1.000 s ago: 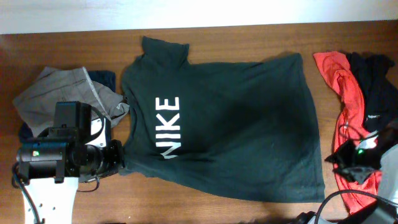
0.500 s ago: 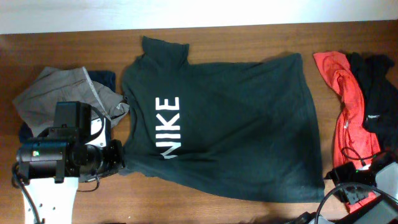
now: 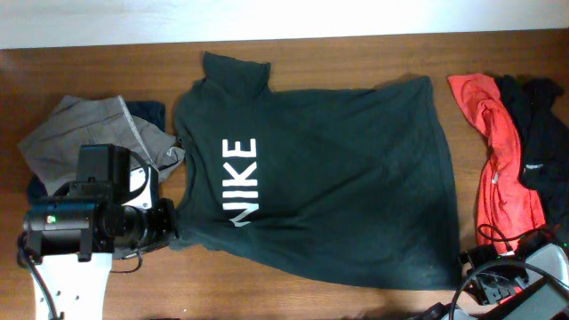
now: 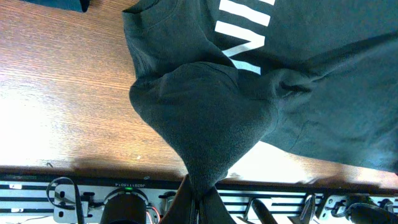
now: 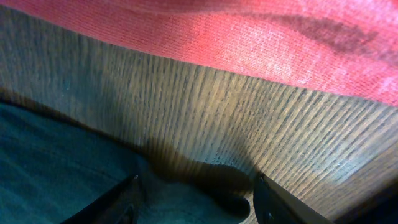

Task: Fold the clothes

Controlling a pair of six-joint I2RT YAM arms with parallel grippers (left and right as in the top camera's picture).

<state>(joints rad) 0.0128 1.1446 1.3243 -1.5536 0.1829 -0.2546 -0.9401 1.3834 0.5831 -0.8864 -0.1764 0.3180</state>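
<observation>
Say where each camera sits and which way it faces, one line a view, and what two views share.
Overhead: above the table, looking straight down at the T-shirt; left arm and right arm show below.
Left wrist: on the left gripper, facing down at the table; its shut jaws pinch the T-shirt.
Right wrist: on the right gripper, facing down, close to the table; open jaws show, red top beyond.
Shared: all three see the T-shirt.

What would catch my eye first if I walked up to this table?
The big dark T-shirt with white NIKE lettering, spread across the middle of the table. Next comes the bright red top, lying at the right edge beside a black top. Then the left fingers at the T-shirt's lower-left corner, pinched shut on a bunch of its fabric.
</observation>
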